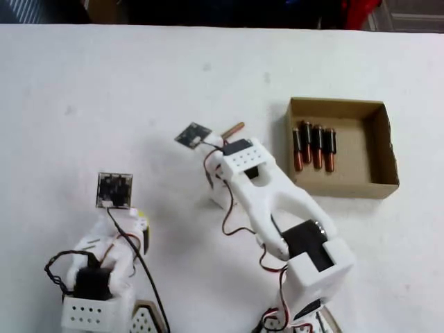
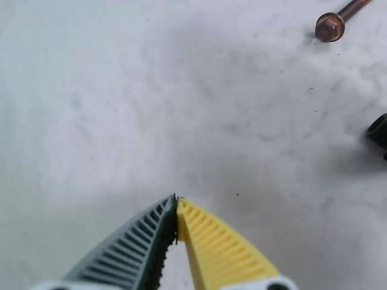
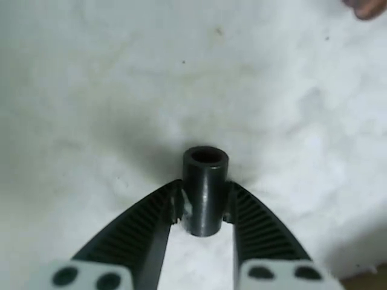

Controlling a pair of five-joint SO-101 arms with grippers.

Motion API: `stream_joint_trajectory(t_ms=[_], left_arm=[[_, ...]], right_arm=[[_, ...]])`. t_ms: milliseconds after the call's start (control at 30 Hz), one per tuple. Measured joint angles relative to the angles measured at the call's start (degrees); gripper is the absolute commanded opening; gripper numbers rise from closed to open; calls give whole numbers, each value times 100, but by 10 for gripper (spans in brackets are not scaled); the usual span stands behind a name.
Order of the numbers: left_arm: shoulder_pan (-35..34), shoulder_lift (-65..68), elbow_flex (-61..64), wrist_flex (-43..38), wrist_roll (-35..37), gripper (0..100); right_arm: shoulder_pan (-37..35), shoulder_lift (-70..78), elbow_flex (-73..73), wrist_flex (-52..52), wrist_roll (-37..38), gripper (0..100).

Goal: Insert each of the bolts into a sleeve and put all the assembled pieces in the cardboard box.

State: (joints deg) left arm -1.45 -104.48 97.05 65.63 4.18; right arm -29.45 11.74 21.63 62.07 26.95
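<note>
Nearest in, the left gripper (image 2: 176,205) sits low over the bare counter (image 1: 104,90). Its grey and yellow fingers are pressed tip to tip with nothing between them. That reads as a parked arm with a free hand, waiting for its turn.

Next out, the right gripper (image 3: 204,200) has the goods. Its dark fingers are clamped on either side of a black sleeve (image 3: 205,175), gripping the lower body. The open bore is turned away from the wrist and sits clear of the pads. To my eye that is deliberate: hold it by the barrel and leave the mouth free, so a shank can be fed straight in.

Just beyond that arm's wrist, one copper bolt (image 1: 234,129) lies flat on the counter, loose and untouched. In the left wrist view its hex head faces the camera. It looks like the partner for the held sleeve, and the free left hand is the likely one to fetch it.

Farthest out to the side is the cardboard box (image 1: 337,103), open-topped. Four assembled pieces (image 1: 313,147) lie inside, side by side in a neat row, dark at one end and copper at the other. They are packed toward the wall nearer the arm, and the rest of the floor is bare. So there is room for one more, and by my judgement this is the last pair.
</note>
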Motion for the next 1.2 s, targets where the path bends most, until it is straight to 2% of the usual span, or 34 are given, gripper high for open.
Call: stream_joint_trajectory(t_ms=[267,667,933,1200], left_arm=[[0,0,0,0,0,24],[0,0,0,0,-44,24],[0,0,0,0,-1178,24],[0,0,0,0,-1336,24]], right_arm=[[-9,-774,-35,176,0,16],[-9,-3059,-35,1222,0,17],[343,-5020,378,1433,0,17],[949,-6910,1758,923,0,17]])
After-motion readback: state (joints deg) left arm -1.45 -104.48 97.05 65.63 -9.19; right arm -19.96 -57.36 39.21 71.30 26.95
